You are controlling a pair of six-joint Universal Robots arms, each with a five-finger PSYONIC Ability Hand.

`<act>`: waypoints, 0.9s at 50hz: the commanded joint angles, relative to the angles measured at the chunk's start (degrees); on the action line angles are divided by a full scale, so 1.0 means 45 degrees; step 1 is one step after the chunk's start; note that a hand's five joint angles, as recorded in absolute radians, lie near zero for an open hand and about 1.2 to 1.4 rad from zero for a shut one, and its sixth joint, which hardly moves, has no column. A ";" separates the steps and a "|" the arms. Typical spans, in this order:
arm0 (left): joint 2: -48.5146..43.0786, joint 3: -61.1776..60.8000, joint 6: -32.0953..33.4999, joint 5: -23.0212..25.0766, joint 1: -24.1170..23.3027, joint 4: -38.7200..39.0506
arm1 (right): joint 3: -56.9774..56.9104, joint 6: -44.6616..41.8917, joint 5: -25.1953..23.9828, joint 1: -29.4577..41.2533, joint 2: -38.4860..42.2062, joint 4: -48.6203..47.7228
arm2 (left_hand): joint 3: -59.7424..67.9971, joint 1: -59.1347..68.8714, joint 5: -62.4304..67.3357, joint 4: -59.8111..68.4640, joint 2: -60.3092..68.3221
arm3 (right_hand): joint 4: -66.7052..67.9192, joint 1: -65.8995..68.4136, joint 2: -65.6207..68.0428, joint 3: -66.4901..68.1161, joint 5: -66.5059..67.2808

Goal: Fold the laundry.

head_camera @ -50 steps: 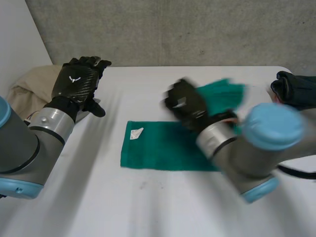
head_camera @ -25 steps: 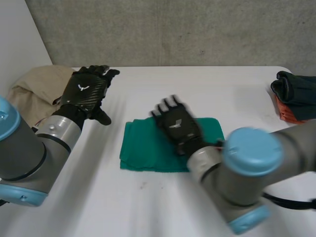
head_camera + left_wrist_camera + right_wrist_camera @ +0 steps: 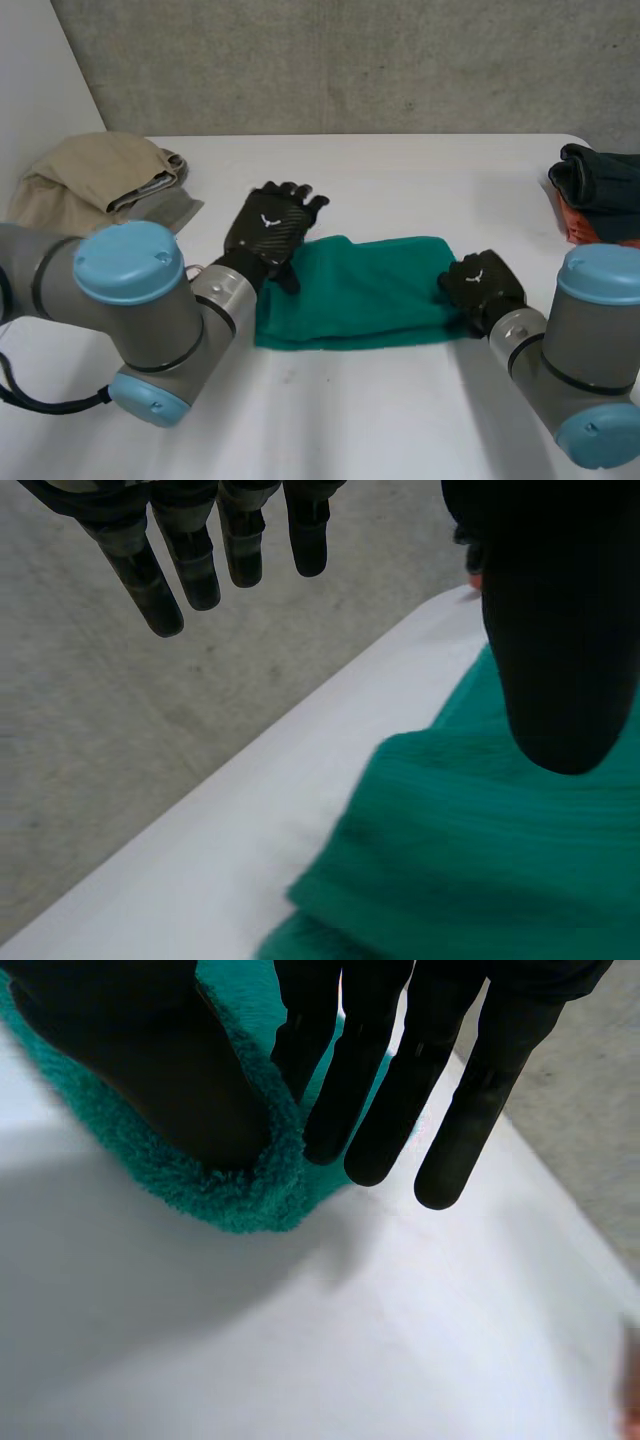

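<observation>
Right now my left hand (image 3: pixel 268 228) hovers at the left end of the folded green terry towel (image 3: pixel 365 288), fingers straight and holding nothing. My right hand (image 3: pixel 482 285) sits at the towel's right end, fingers bent toward the thumb, gripping its edge between them. The towel lies mid-table on the white table (image 3: pixel 400 180), between a crumpled beige cloth (image 3: pixel 90 175) and a dark folded pile (image 3: pixel 598 185).

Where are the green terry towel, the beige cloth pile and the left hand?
green terry towel (image 3: pixel 370 285), head view, middle
beige cloth pile (image 3: pixel 88 172), head view, top fold
left hand (image 3: pixel 266 228), head view, its back
</observation>
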 commanded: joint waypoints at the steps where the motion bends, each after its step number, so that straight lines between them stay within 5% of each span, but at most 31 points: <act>1: 0.1944 -0.0933 0.0014 -0.0543 0.0751 -0.0077 | -0.0830 -0.2391 0.0743 0.0465 -0.0544 -0.0858 | -0.0292 -0.0013 -0.0338 -0.0117 -0.0193 | 0.2527 0.3807 0.2777 0.2647 0.2858; 7: 0.2726 -0.1324 -0.0005 -0.0934 0.1200 -0.0097 | -0.1689 -0.3038 -0.0871 0.3915 -0.0293 -0.2963 | -0.0255 0.0024 -0.0301 -0.0080 -0.0156 | 0.2527 0.3807 0.2777 0.2647 0.2858; 14: 0.2844 -0.1636 -0.0083 -0.1890 0.1494 -0.0097 | -0.2314 -0.3096 -0.2946 0.5524 0.1737 -0.3477 | -0.0255 0.0024 -0.0301 -0.0080 -0.0156 | 0.2527 0.3807 0.2777 0.2647 0.2858; 17: 0.2824 -0.1656 -0.0103 -0.2086 0.1494 -0.0117 | -0.2510 -0.3135 -0.3027 0.5565 0.2033 -0.3457 | -0.0255 0.0024 -0.0301 -0.0080 -0.0156 | 0.0689 0.1970 0.0940 0.0810 0.1021; 19: 0.2824 -0.1656 -0.0122 -0.2106 0.1475 -0.0097 | -0.2706 -0.2979 -0.2599 0.5487 0.2054 -0.3321 | -0.0255 0.0024 -0.0301 -0.0080 -0.0156 | -0.7637 -0.6356 -0.7387 -0.7517 -0.7306; 22: 0.2804 -0.1539 -0.0220 -0.2048 0.1358 -0.0078 | -0.2765 -0.1873 -0.1199 0.5467 0.1859 -0.2874 | -0.0217 0.0061 -0.0264 -0.0042 -0.0119 | -1.3029 -1.1748 -1.2779 -1.2909 -1.2698; 25: 0.2785 -0.1383 -0.0376 -0.1989 0.1163 -0.0078 | -0.2610 0.0503 -0.0219 0.5118 0.0908 -0.2231 | -0.0217 0.0061 -0.0264 -0.0042 -0.0119 | -1.3029 -1.1748 -1.2779 -1.2909 -1.2698; 33: 0.1654 -0.0153 -0.1254 -0.1463 -0.0321 -0.0097 | -0.2939 0.6563 -0.0273 0.3107 -0.1091 0.1008 | 0.0007 0.0285 -0.0040 0.0181 0.0105 | -1.3029 -1.1748 -1.2779 -1.2909 -1.2698; 39: -0.0042 0.1017 -0.1529 -0.1071 -0.1103 -0.0759 | -0.4286 0.7354 -0.0332 0.2518 0.0039 0.3084 | 0.0267 0.0546 0.0221 0.0442 0.0366 | -1.3029 -1.1748 -1.2779 -1.2909 -1.2698; 45: -0.1647 0.2113 -0.1451 -0.1889 -0.1065 -0.2457 | -0.6005 0.7451 -0.1208 0.2264 0.2071 0.4276 | 0.1652 0.1930 0.1605 0.1827 0.1750 | -1.3029 -1.1748 -1.2779 -1.2909 -1.2698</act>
